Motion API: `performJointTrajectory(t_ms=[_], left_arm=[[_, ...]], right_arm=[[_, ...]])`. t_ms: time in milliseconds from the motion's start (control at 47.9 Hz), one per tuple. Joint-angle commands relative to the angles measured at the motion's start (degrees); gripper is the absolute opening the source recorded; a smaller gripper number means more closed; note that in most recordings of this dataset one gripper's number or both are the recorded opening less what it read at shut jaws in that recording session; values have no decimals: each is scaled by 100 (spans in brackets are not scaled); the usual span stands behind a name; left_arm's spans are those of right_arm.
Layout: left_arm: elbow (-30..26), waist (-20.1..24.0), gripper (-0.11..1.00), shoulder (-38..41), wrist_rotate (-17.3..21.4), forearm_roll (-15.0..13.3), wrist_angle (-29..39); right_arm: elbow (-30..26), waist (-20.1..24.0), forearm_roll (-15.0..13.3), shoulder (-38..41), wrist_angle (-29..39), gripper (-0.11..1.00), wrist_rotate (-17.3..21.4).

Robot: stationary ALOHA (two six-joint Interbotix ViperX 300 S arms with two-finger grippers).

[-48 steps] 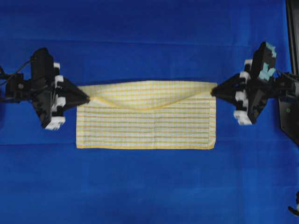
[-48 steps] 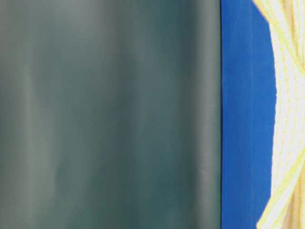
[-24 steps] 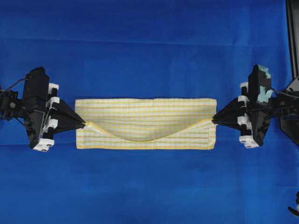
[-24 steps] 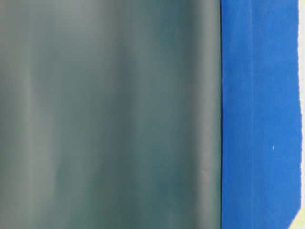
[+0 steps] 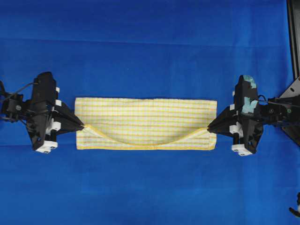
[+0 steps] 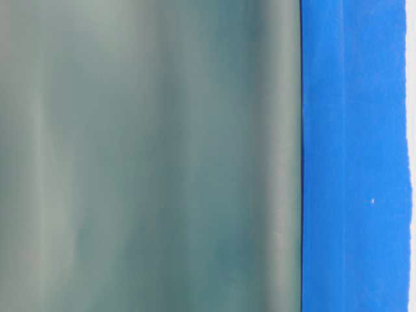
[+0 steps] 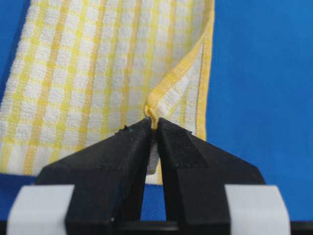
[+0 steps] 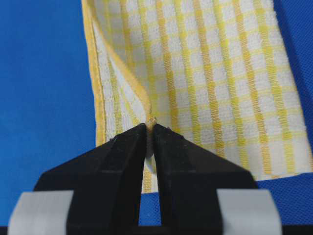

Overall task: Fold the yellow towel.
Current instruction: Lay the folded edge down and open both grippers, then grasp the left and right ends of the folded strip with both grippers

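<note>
1. Both arms have carried the top edge of the yellow towel (image 5: 146,124) down the overhead view. A second ago that edge sat about halfway over the cloth; now it sags in a shallow curve almost on the near hem.
2. The left end effector (image 5: 83,126) is pinched tight on the towel's left corner. Its wrist camera shows the yellow hem (image 7: 168,90) squeezed between the two black fingers (image 7: 117,152).
3. The right end effector (image 5: 208,128) is clamped the same way on the right corner, with the hem bunched at its tips (image 8: 149,121) in its own wrist view.
4. The towel lies in the middle of the blue counter (image 5: 150,47), stretched between the two end effectors as a long narrow band, folded lengthwise.
5. My read: this fold is nearly laid. The corners look just short of the lower edge, and the middle droops lower than the ends.
6. Next they would need to set the corners down level with the bottom hem and let go, or the top layer lands crooked.
7. Containers: I see none anywhere, only towel, counter and arms.
8. The table-level camera gives just a blurred grey-green surface and a strip of blue.
</note>
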Motion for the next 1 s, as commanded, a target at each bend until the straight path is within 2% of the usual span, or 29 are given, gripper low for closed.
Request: performJointTrajectory(t_ms=[0, 209, 272, 334, 460, 501, 543, 669, 794, 982], left_arm=[[-149, -9, 4, 26, 18, -9, 9], [-202, -18, 5, 35, 18, 0, 70], [-202, -9, 13, 18, 18, 0, 79], [-211, -9, 26, -18, 18, -9, 88], [-237, 105, 60, -193, 70, 0, 141], [-237, 158, 65, -281, 79, 18, 185], [-229, 211, 65, -352, 105, 26, 237], [-237, 422, 59, -448, 272, 26, 378], [-299, 633, 59, -369, 545, 26, 448], [-360, 1028, 59, -53, 932, 26, 466]], right_arm=[[-114, 35, 9, 0, 18, 6, -9], [-149, 44, 0, 0, 0, 7, -18], [-185, 35, -9, -35, 18, 12, -53], [-211, 44, -26, -79, 26, 29, -88], [-220, 35, -149, -272, 114, 67, -141], [-220, 26, -185, -396, 149, 77, -185], [-211, -9, -185, -492, 185, 83, -220], [-132, -220, -193, -756, 308, 75, -308], [-62, -624, -246, -835, 457, 76, -352], [-88, -1301, -492, -615, 721, 76, -448]])
